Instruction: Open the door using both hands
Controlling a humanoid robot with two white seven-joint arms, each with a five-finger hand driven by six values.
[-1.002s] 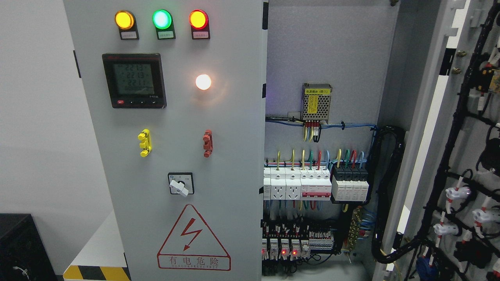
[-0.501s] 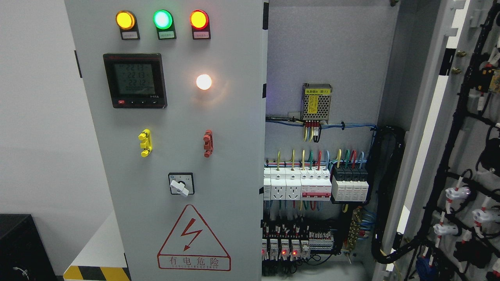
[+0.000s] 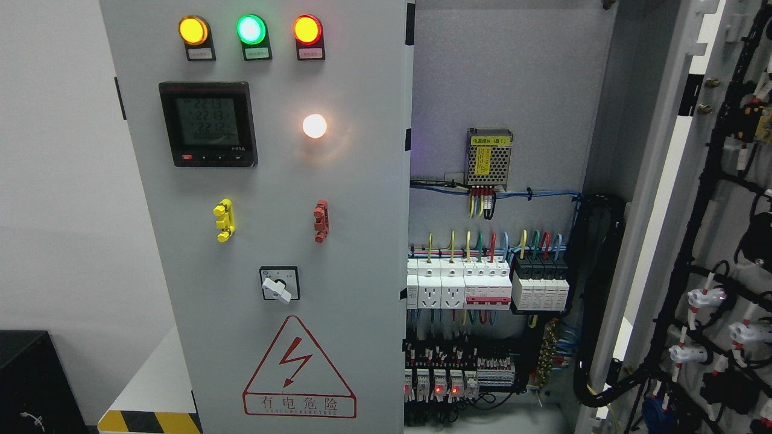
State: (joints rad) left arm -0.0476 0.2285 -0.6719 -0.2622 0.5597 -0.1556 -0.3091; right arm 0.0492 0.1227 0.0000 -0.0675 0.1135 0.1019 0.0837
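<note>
**Inspector:** Largest item first. The grey left door (image 3: 338, 181) fills the left and centre of the frame, its free edge running down the middle. The right door (image 3: 718, 241) stands swung wide at the far right, its wired inner face toward the camera.

**Clerk:** And between them?

**Inspector:** The cabinet interior (image 3: 500, 90) is exposed, centre right. A mesh-cased power module (image 3: 489, 157) sits mid-height on the back panel; below it is a row of breakers (image 3: 476, 283) fed by coloured wires.

**Clerk:** Fittings on the left door?

**Inspector:** A digital meter (image 3: 208, 123) at upper left, a red warning triangle (image 3: 298, 367) at the bottom, three lit indicator lamps (image 3: 251, 29) along the top (amber, green, red), and a rotary switch (image 3: 278, 283) above the triangle.

**Clerk:** State of the hands?

**Inspector:** Neither hand appears in the frame, so whether they are released, clenched or grasping cannot be told.
</note>
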